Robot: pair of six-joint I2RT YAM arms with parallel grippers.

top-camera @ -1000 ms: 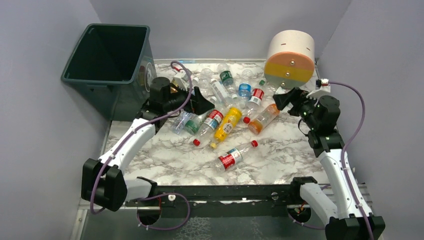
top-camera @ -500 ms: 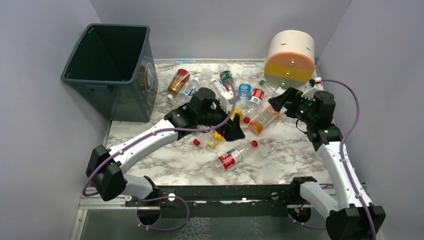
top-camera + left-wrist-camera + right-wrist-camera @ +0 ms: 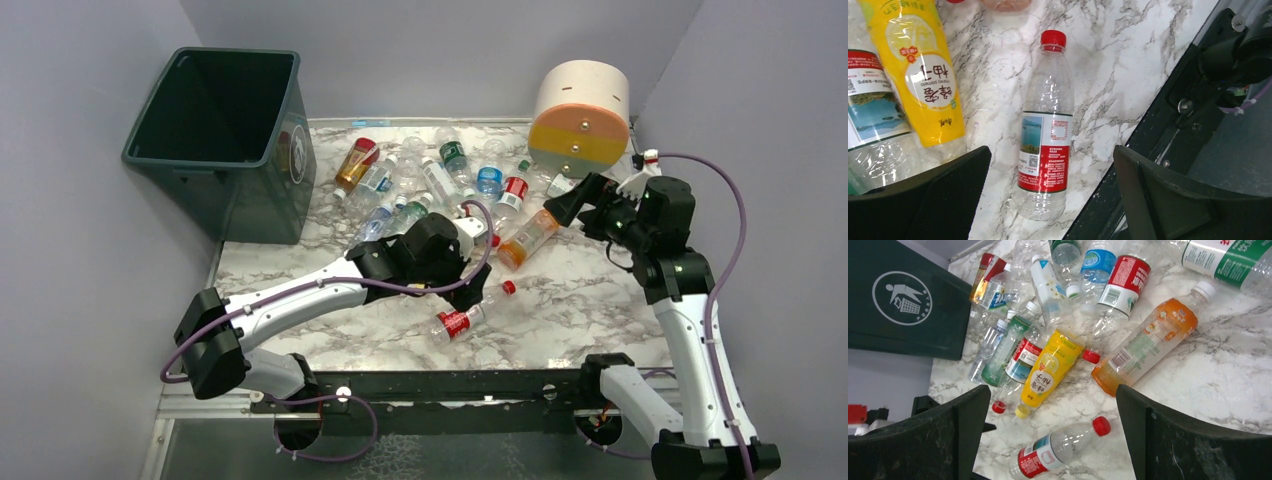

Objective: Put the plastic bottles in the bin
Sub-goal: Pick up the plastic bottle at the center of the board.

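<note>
Several plastic bottles lie in a heap (image 3: 440, 180) on the marble table. One clear bottle with a red label and red cap (image 3: 465, 313) lies apart, nearer the front. My left gripper (image 3: 472, 292) hangs open just above it; in the left wrist view this bottle (image 3: 1045, 137) lies lengthwise between the spread fingers (image 3: 923, 200), untouched. A yellow bottle (image 3: 918, 75) lies to its left. My right gripper (image 3: 572, 203) is open and empty, in the air by the orange bottle (image 3: 527, 238). The dark green bin (image 3: 262, 190) stands at the back left.
A big cream, orange and yellow cylinder (image 3: 580, 115) stands at the back right, close behind my right gripper. A black rail (image 3: 450, 385) runs along the table's near edge, close to the lone bottle. Grey walls close in both sides.
My left arm has swung from beside the bin, across the heap, to the lone red-labelled bottle near the front. My right gripper has drifted slightly right. Both stayed open.
</note>
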